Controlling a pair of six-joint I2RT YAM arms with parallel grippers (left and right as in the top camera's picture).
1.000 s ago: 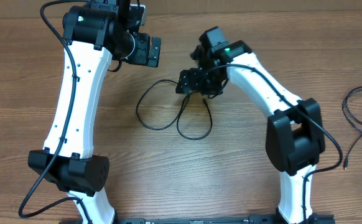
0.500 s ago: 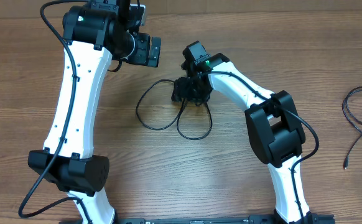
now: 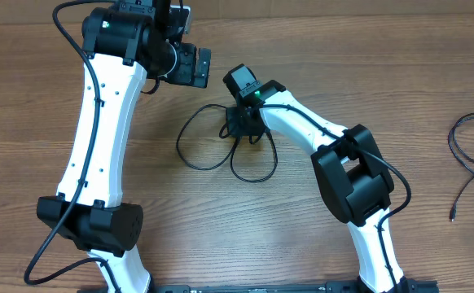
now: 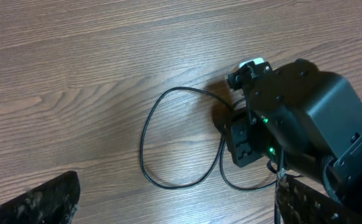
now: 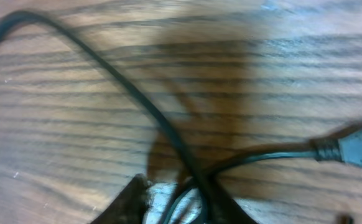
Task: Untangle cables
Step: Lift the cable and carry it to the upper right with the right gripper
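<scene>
Thin black cables [image 3: 190, 155] lie in two loops on the wood table, crossing at the middle. My right gripper [image 3: 241, 130] is down on that crossing. In the right wrist view its fingers [image 5: 128, 202] stand close together with two cable strands [image 5: 125, 81] running between them, and a plug end [image 5: 358, 149] lies to the right. My left gripper [image 3: 204, 69] hovers open above and to the left of the loops. In the left wrist view its gripper [image 4: 178, 208] is spread wide with nothing between the fingers, above the left loop [image 4: 145, 143].
Another thin black cable [image 3: 465, 155] lies apart at the table's right edge. The right arm's elbow [image 3: 355, 175] leans over the table right of the loops. Bare wood surrounds the loops in front.
The right gripper has moved left and down onto the cable crossing, and its jaws have closed in around the strands. The left arm has not moved.
</scene>
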